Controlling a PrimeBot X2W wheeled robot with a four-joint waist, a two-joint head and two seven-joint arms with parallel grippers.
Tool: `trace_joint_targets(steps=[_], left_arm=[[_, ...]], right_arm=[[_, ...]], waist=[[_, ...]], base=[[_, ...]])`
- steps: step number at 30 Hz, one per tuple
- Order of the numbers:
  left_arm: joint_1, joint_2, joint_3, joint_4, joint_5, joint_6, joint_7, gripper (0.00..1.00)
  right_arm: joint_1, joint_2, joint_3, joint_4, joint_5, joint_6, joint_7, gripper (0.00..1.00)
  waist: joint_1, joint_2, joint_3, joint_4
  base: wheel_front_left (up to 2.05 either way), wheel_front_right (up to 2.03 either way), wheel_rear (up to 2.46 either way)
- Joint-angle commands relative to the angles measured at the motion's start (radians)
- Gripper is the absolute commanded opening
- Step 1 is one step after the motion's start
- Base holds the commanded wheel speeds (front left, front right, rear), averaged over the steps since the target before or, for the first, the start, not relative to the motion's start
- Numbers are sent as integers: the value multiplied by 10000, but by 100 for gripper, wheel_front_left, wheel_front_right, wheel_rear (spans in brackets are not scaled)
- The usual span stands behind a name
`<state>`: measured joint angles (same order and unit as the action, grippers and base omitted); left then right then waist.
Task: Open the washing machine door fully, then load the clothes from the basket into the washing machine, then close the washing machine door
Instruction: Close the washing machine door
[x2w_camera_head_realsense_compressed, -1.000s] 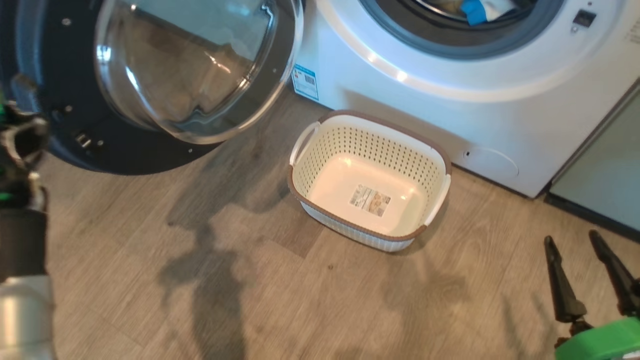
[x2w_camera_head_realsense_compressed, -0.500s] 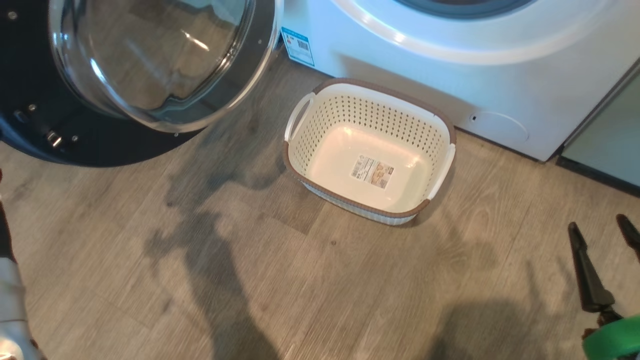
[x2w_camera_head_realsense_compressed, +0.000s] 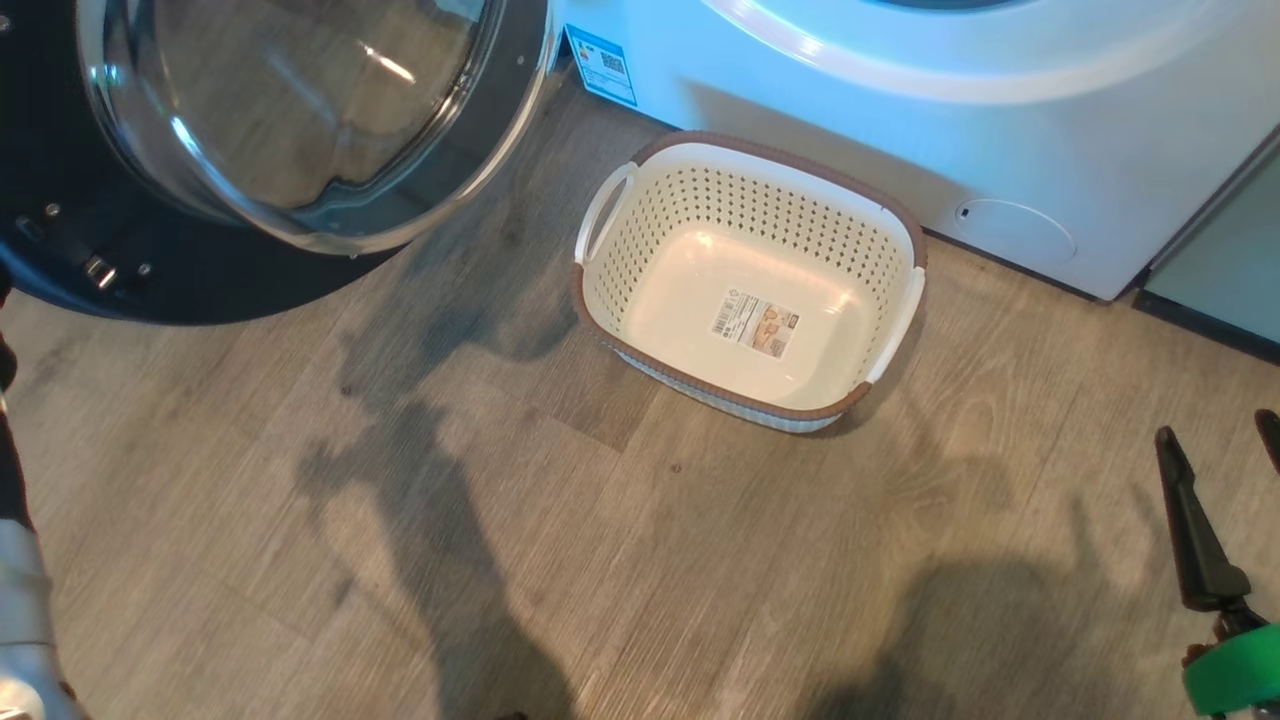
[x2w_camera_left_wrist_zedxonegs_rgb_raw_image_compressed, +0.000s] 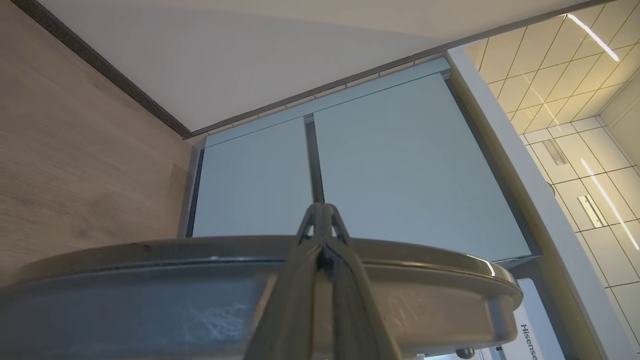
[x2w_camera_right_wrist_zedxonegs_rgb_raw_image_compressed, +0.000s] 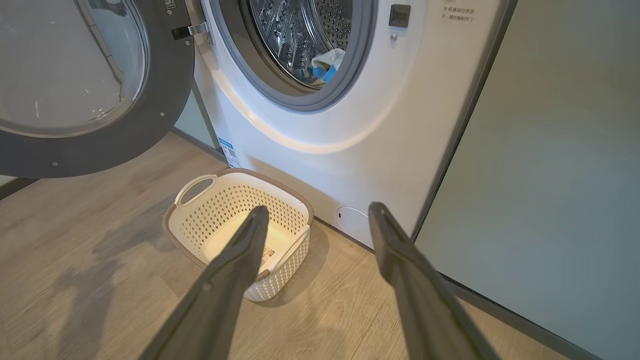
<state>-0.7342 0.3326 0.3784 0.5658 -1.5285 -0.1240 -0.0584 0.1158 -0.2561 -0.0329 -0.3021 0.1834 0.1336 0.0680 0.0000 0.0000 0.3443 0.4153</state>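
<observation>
Cream plastic, the basket (x2w_camera_head_realsense_compressed: 760, 205) sits on the wooden floor (x2w_camera_head_realsense_compressed: 500, 520) just before the washing machine (x2w_camera_head_realsense_compressed: 900, 130), a paper label (x2w_camera_head_realsense_compressed: 755, 325) on its bottom. The washing machine door (x2w_camera_head_realsense_compressed: 150, 290) stands swung open at the left, and the clothes (x2w_camera_right_wrist_zedxonegs_rgb_raw_image_compressed: 325, 65) lie inside the steel drum (x2w_camera_right_wrist_zedxonegs_rgb_raw_image_compressed: 295, 30). The right gripper (x2w_camera_right_wrist_zedxonegs_rgb_raw_image_compressed: 317, 207) hovers above the floor, fingers spread wide, holding nothing. The left gripper (x2w_camera_left_wrist_zedxonegs_rgb_raw_image_compressed: 324, 205) has its fingers pressed together across the door's rim; whether they touch it is unclear.

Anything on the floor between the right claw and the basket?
Nothing: bare wood floor with shadows between right claw and basket, seen in head view.
</observation>
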Motion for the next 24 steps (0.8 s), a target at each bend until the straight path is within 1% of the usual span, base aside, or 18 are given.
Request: trace_joint_targets(steps=[1,7,16,24], left_arm=[[-195,642,61,-143,-53,-66,267,0],[-173,721,-63,-11,-117,-66,576,0],[76,735,-295,-215,-400,-66,1491,0],[281,623,-413,-456,-443,-67,1780,0]], right_arm=[[-229,-341,120,-415,57,-29,33,100],[-227,-361,79,-437,55,-29,83,100],[-257,-390,92,-418,74,-29,124,100],[-286,-391,182,-403,79,-29,167,100]], waist=[[0,0,43,0],[0,0,98,14],[0,0,119,66],[0,0,68,128]], base=[[0,0,0],[0,0,0],[0,0,0],[0,0,0]])
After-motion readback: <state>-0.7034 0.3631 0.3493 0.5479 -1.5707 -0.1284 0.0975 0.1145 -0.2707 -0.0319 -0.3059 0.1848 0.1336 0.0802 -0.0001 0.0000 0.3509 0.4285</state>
